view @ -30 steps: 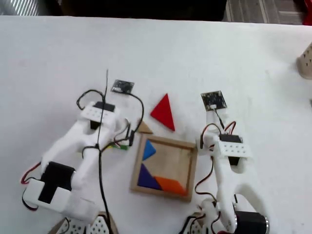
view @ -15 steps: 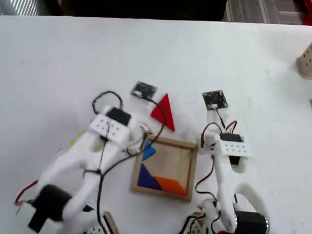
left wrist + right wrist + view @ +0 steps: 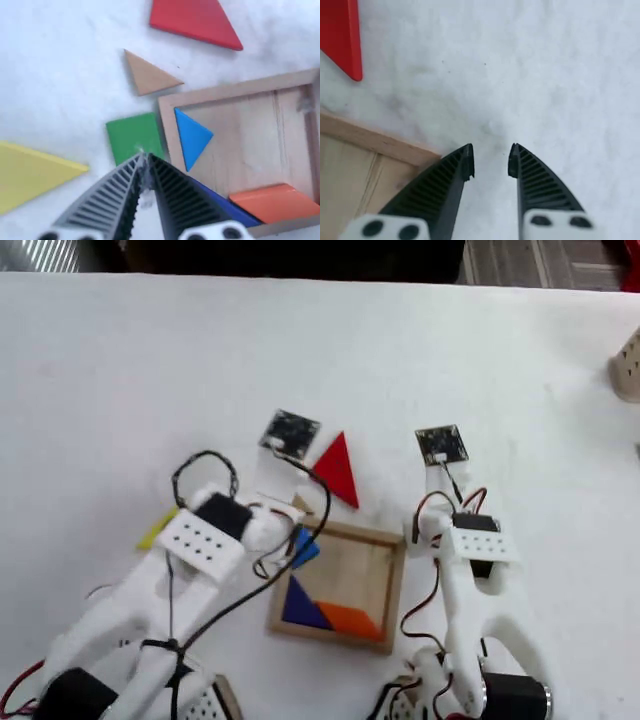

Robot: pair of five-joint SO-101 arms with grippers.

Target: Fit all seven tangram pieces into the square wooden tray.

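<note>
Over the last second my left arm has swung from beside the tray's left side across toward its far-left corner, and the yellow triangle (image 3: 158, 530) it was covering now shows on the tabletop (image 3: 120, 370) to the left of the arm. My right arm has not shifted. The tray (image 3: 396, 580) holds the same three pieces as before: the blue triangle (image 3: 192, 137) at its far left, the purple triangle (image 3: 300, 605) and the orange piece (image 3: 352, 618) along its near side. So nothing has gone in yet, and I judge four pieces are left to place. My left end effector (image 3: 145, 161) is clenched with nothing between its jaws, its tips over the near edge of the green square (image 3: 132, 136), which lies just beside the tray's left rim. I cannot tell whether the tips press on the square or hang just above it. The tan triangle (image 3: 148, 75) sits just beyond the far-left corner, and the red triangle (image 3: 192, 20) lies farther off. My right end effector (image 3: 490, 160) stands slightly parted and empty over bare tabletop just past the tray's far-right corner. From above, my left arm hides the green square and most of the tan triangle.
</note>
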